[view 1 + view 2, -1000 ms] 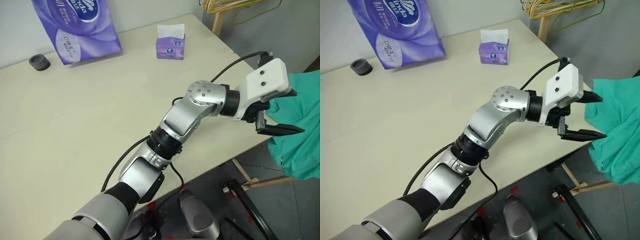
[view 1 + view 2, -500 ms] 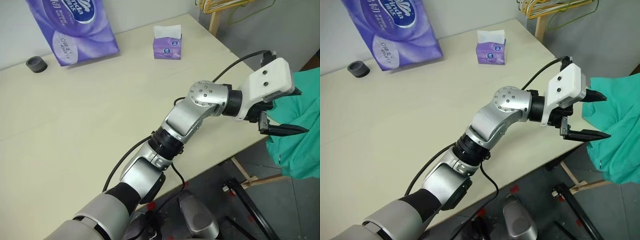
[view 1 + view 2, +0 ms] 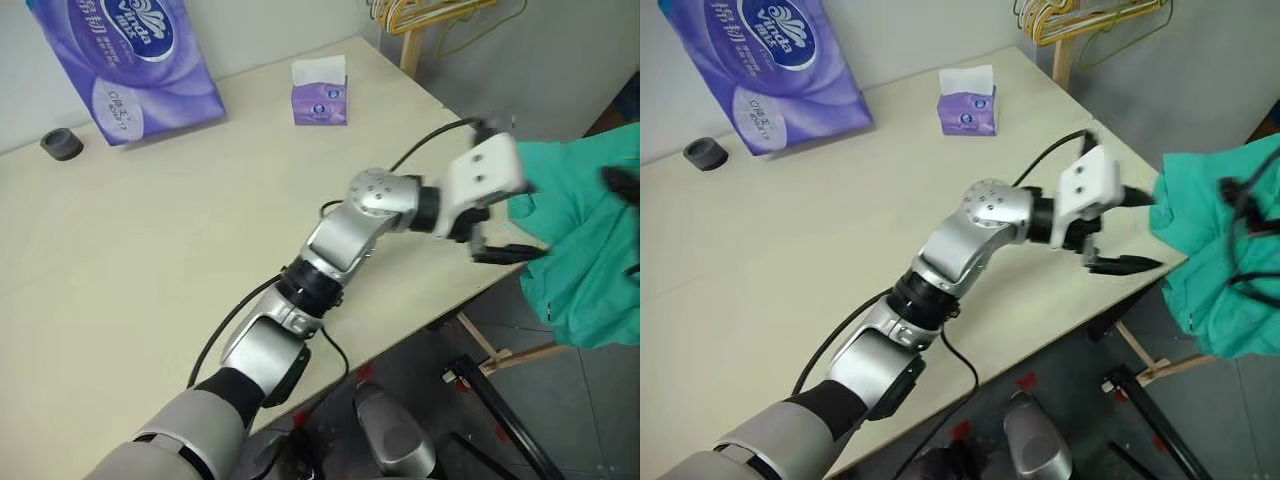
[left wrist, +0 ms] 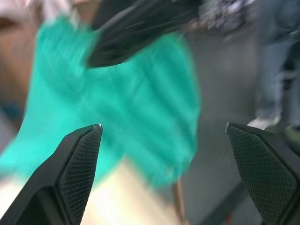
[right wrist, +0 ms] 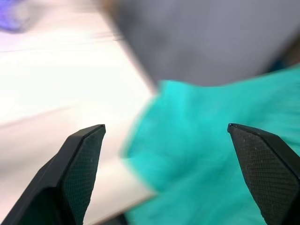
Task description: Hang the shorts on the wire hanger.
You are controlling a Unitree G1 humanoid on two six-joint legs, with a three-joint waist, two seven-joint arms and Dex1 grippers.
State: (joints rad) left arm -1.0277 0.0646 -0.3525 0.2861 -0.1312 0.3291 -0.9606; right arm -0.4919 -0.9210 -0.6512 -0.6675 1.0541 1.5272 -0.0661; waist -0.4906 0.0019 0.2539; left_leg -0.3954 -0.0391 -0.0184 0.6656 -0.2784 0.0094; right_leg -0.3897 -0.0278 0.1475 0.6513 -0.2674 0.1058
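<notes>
Here the left tool (image 3: 1127, 232) reaches out to the counter's (image 3: 150, 250) right edge with its two black fingers spread wide and nothing between them, their tips just short of the teal-green shorts (image 3: 580, 250). The shorts hang beyond that right edge, bunched and draped; their right side is cut off by the frame, and what holds them up cannot be made out. In the left wrist view the shorts (image 4: 126, 108) are a blur beyond the parted fingers, with a dark shape across their upper part that looks like the other arm. The right tool (image 5: 164, 173) is likewise released, its fingers standing far apart and empty, with the shorts and the counter's right edge ahead of them; in the head views it is only a dark blur (image 3: 622, 185) against the cloth. At the counter's far edge stand a large purple tissue pack (image 3: 125, 55), cut off at the top, a small purple tissue box (image 3: 320, 92) and a small black ring (image 3: 62, 144). Beyond the far right corner a bunch of yellow and green wire hangers (image 3: 1080, 15) hangs on a wooden post, only partly in frame.
</notes>
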